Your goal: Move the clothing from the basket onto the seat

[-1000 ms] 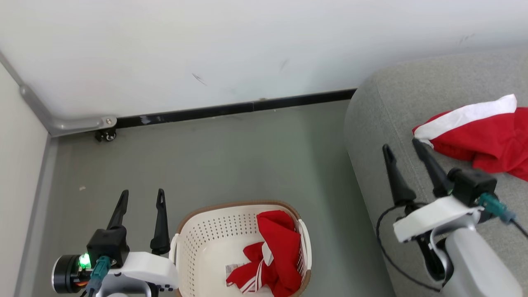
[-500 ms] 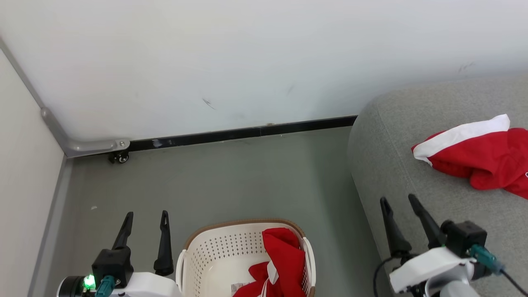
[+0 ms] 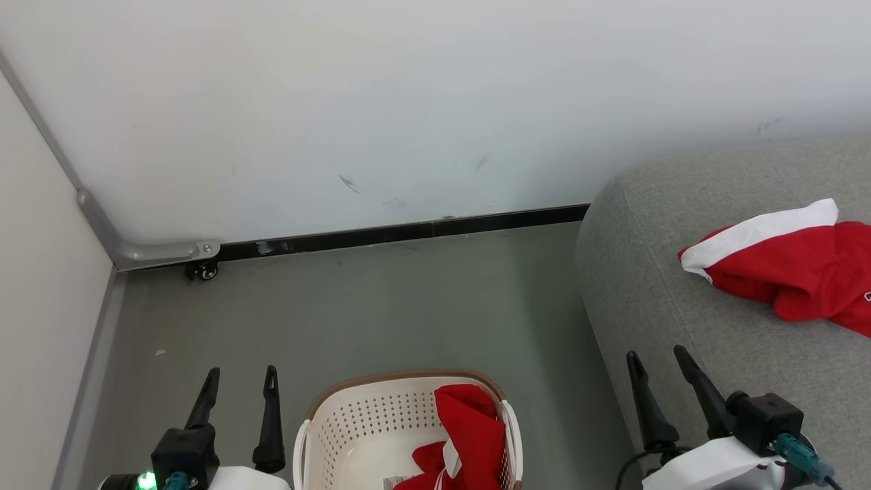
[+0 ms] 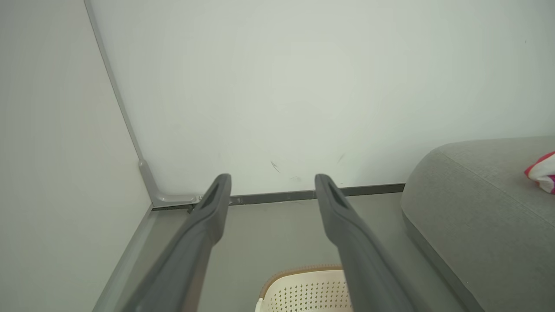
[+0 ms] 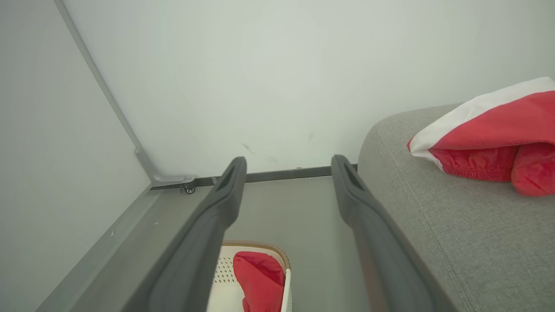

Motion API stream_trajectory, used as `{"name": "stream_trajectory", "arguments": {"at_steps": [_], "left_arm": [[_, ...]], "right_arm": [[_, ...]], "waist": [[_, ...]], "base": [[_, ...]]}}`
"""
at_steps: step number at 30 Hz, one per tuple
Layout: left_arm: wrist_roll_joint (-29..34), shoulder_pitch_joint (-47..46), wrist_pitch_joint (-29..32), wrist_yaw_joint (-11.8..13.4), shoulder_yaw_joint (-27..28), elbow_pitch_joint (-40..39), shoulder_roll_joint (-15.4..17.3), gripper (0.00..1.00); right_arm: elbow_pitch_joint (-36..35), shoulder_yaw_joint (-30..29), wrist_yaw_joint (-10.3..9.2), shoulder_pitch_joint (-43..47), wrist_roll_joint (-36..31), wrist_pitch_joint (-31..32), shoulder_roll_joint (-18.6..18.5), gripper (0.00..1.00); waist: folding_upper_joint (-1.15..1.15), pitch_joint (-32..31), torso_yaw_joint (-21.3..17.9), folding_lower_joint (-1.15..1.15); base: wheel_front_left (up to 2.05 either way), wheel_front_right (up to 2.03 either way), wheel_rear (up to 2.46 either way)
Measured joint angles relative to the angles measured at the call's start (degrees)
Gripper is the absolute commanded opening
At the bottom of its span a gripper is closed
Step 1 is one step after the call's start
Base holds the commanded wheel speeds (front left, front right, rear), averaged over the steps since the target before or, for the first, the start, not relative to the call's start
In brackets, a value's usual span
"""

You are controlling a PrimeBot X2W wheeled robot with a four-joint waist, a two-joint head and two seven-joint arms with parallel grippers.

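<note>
While 1 garment (image 3: 789,272) is lying on the seat (image 3: 646,286), we're sitting between trips: left gripper (image 3: 242,371) and right gripper (image 3: 654,352) both hovering spread, empty. Next we're probably reaching down into the basket (image 3: 360,422) for the other garment (image 3: 469,429).

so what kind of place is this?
Probably a staged living-room corner rather than a real home: a grey sofa seat, a laundry basket on a bare grey floor, and plain white wall panels with a small caster at their corner.

Left pincer (image 3: 242,369) and right pincer (image 3: 654,351) have dark tapered fingers (image 3: 271,416).
</note>
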Motion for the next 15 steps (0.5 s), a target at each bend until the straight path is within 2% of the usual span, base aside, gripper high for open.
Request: {"name": "stream_trajectory", "arguments": {"at_steps": [15], "left_arm": [[0.00,0.24,0.00,0.11,1.16,-0.98,-0.08,1.00]], "right_arm": [[-6.16,-1.82,0.00,2.49,-3.07,1.86,0.63,1.00]], "waist": [[0.00,0.72,0.27,0.00]], "base": [[0.00,0.00,0.00]]}}
